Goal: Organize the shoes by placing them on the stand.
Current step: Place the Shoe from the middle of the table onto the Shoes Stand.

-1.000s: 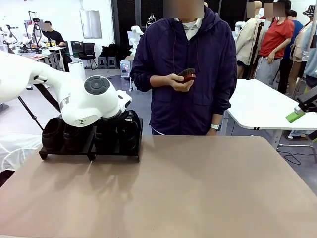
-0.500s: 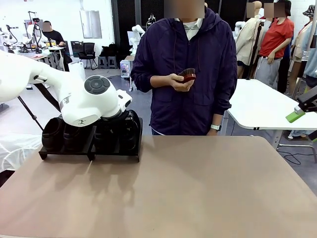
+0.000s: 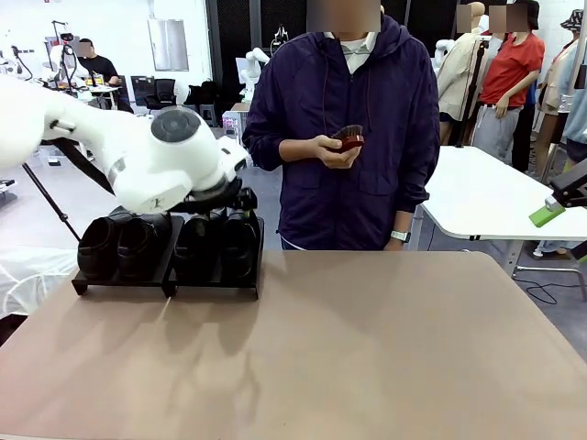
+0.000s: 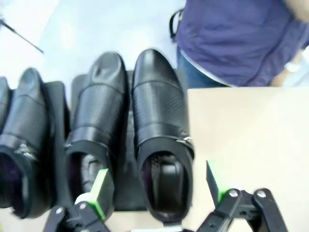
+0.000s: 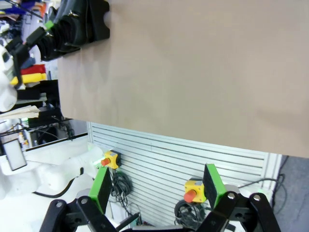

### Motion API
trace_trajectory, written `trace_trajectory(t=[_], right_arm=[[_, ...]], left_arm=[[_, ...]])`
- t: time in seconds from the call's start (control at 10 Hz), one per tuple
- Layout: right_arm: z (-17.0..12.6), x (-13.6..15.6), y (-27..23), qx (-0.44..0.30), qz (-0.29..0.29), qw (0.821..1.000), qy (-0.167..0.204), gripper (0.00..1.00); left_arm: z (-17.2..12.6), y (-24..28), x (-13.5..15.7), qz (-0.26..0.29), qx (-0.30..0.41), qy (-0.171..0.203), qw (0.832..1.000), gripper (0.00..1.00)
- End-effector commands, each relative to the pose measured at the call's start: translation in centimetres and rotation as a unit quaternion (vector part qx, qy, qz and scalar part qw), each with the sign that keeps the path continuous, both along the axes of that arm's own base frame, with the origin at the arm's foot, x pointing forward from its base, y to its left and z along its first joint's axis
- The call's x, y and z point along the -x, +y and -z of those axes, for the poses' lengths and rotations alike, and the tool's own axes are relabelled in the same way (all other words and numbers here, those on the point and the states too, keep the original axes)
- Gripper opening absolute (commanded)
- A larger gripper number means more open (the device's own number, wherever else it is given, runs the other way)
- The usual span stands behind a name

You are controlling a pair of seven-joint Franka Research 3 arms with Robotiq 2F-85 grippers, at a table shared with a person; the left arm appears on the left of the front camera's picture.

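Several glossy black shoes stand side by side on the low black stand (image 3: 165, 286) at the table's far left. The rightmost shoe (image 3: 239, 243) (image 4: 159, 116) sits heel toward my left gripper (image 4: 157, 182). That gripper hovers just above it, open, with one green pad on each side of the heel and nothing held. Beside it are three more shoes on the stand (image 4: 57, 116). My right gripper (image 5: 157, 187) is open and empty, off the table's right side (image 3: 550, 213).
A person (image 3: 348, 137) stands at the far edge of the brown table (image 3: 367, 348), holding a small dark red thing in one hand. A white table (image 3: 495, 197) stands behind on the right. The stand and shoes (image 5: 72, 24) appear far off in the right wrist view.
My left gripper has opened and let go of the rightmost shoe. The left arm has lifted a little above the stand. The right arm has hardly moved.
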State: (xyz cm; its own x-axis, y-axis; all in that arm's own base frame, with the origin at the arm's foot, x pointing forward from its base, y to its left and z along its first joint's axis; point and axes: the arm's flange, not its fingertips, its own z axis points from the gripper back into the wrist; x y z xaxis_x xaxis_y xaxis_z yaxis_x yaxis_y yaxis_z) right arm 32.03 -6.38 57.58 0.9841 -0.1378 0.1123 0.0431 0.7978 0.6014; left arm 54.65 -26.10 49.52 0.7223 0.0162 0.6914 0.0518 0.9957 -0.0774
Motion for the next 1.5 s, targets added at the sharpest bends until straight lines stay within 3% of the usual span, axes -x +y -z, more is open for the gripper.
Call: trace_trajectory(t=[0.0, 0.1, 0.3, 0.5, 0.7, 0.9, 1.2, 1.4], right_arm=[[-0.3, -0.1, 0.1, -0.003, 0.001, 1.0, 0.001, 1.0], [-0.3, -0.1, 0.1, -0.003, 0.001, 1.0, 0.001, 1.0], [-0.3, -0.1, 0.1, -0.003, 0.001, 1.0, 0.001, 1.0], [-0.3, -0.1, 0.1, -0.003, 0.001, 1.0, 0.001, 1.0], [-0.3, -0.1, 0.1, -0.003, 0.001, 1.0, 0.001, 1.0], [-0.3, -0.1, 0.1, -0.003, 0.001, 1.0, 0.001, 1.0], [-0.3, -0.1, 0.1, -0.003, 0.001, 1.0, 0.001, 1.0], [-0.3, -0.1, 0.1, -0.003, 0.001, 1.0, 0.001, 1.0]], left_arm=[[-5.1, 2.5, 1.6, 0.038, -0.005, 0.033, 0.999, 1.0], [-7.1, 3.8, 2.5, 0.095, 0.012, 0.069, 0.993, 1.0], [-10.6, 7.8, 6.0, 0.232, 0.026, 0.144, 0.962, 1.0], [-13.9, 13.1, 11.4, 0.255, 0.026, 0.18, 0.95, 1.0], [-16.7, 18.5, 18.2, 0.255, 0.021, 0.177, 0.95, 1.0], [-17.0, 22.9, 22.4, 0.227, 0.026, 0.185, 0.956, 1.0], [-12.3, 27.1, 30.1, 0.157, 0.087, 0.11, 0.978, 1.0], [-9.5, 27.6, 32.0, 0.13, 0.104, 0.096, 0.981, 1.0]])
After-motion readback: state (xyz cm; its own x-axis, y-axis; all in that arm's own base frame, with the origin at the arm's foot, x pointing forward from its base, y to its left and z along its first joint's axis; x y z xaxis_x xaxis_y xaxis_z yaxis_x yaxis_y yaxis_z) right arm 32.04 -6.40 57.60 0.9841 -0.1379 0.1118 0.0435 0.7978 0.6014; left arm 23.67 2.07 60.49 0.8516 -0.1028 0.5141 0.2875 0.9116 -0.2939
